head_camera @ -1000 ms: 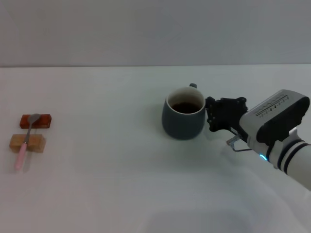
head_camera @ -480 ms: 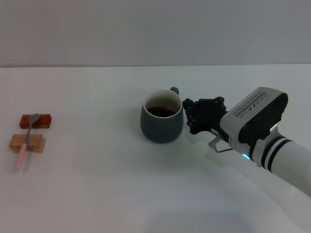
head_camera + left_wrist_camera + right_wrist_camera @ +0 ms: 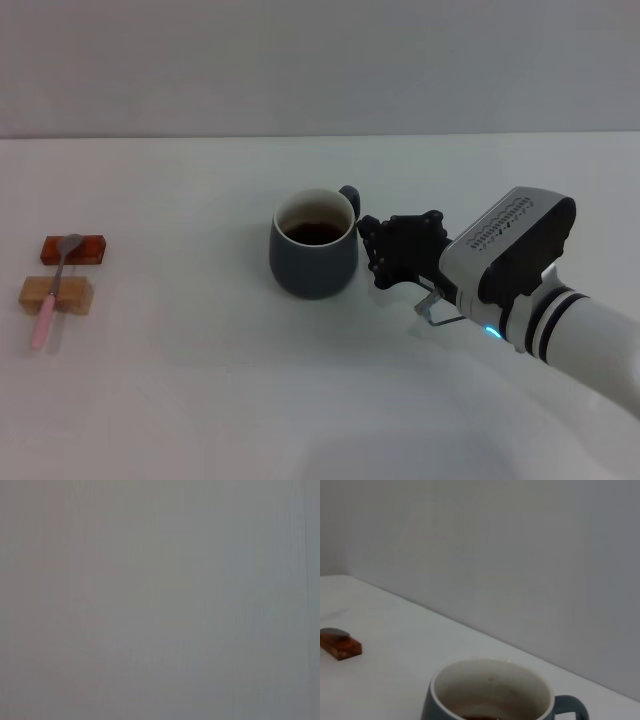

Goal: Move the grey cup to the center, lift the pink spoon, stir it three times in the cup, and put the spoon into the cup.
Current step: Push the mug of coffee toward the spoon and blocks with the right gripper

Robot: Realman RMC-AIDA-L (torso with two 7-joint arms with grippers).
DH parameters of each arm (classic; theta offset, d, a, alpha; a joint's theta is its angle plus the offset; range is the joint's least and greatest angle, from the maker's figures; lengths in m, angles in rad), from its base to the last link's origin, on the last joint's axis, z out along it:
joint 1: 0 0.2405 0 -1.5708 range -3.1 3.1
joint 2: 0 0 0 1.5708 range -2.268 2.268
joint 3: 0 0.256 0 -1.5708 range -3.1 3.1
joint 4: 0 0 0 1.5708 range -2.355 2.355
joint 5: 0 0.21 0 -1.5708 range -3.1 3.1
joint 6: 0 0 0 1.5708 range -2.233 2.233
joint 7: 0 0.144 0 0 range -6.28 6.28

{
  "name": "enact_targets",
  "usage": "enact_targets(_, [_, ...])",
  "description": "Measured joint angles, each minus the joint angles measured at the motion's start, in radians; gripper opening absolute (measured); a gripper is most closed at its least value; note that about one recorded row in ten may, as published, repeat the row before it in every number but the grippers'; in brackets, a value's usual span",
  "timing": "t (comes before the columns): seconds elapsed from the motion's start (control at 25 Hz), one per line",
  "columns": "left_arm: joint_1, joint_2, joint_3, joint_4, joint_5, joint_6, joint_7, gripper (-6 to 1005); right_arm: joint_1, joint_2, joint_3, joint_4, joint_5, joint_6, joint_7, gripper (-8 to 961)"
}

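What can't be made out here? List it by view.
- Head view: right gripper fingers sit against the grey cup; open or shut unclear.
- Left wrist view: blank grey; left gripper unseen.
- Right wrist view: cup's lower body cut off; pink spoon mostly outside frame.

On the white table [image 3: 200, 400], a red-brown block [image 3: 90, 249] lies just behind a tan block [image 3: 72, 295].

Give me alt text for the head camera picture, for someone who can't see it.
The right gripper sits against the handle side of a grey cup holding dark liquid, near the middle of a white table. Far to the left, a pink spoon rests across two small wooden blocks. The left arm is not in view.
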Motion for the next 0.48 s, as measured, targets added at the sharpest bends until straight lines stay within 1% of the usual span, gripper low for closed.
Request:
enact_targets(0.28, [0.005,0.000,0.002,0.000,0.001,-0.005,-0.001,834,0.009,0.004,-0.019,0.001,0.000,-0.006,0.005,33])
enact_targets(0.48, [0.007,0.000,0.002,0.001,0.002,-0.005,-0.002,833,0.034,0.005,-0.048,0.001,0.000,-0.008,0.030,32])
